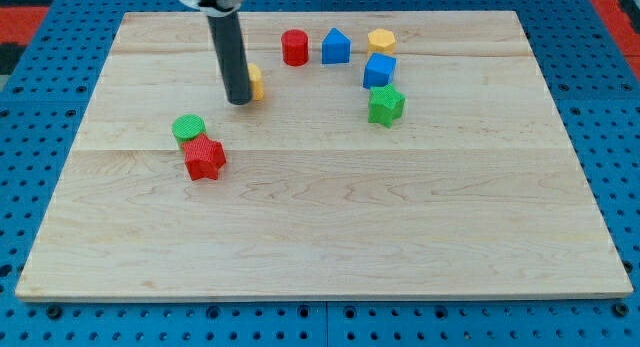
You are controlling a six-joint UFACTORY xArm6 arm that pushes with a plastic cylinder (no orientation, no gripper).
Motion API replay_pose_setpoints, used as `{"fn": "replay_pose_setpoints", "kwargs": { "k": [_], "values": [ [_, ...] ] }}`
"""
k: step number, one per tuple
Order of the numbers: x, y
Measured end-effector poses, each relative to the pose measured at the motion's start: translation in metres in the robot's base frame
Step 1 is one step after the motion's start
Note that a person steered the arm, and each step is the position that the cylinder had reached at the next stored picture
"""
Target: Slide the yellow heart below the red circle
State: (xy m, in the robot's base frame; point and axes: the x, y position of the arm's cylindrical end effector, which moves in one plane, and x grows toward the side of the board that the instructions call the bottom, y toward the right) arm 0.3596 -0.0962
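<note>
The yellow heart [256, 82] lies near the view's top, mostly hidden behind my rod. My tip [239, 101] rests on the board against the heart's left side. The red circle [294, 47] stands up and to the right of the heart, a short gap away.
A blue triangular block [336, 46], a yellow hexagon [381, 40], a blue cube-like block [379, 70] and a green star [385, 104] stand at the top right. A green circle [188, 128] touches a red star [204, 158] at the left. The wooden board [330, 227] lies on a blue pegboard.
</note>
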Motion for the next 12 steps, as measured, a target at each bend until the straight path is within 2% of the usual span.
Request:
{"fn": "replay_pose_setpoints", "kwargs": {
  "k": [3, 5, 7, 10, 12],
  "values": [
    [-0.011, -0.038],
    [-0.011, -0.002],
    [-0.012, -0.024],
    [-0.029, -0.007],
    [-0.056, -0.009]
  ]
}}
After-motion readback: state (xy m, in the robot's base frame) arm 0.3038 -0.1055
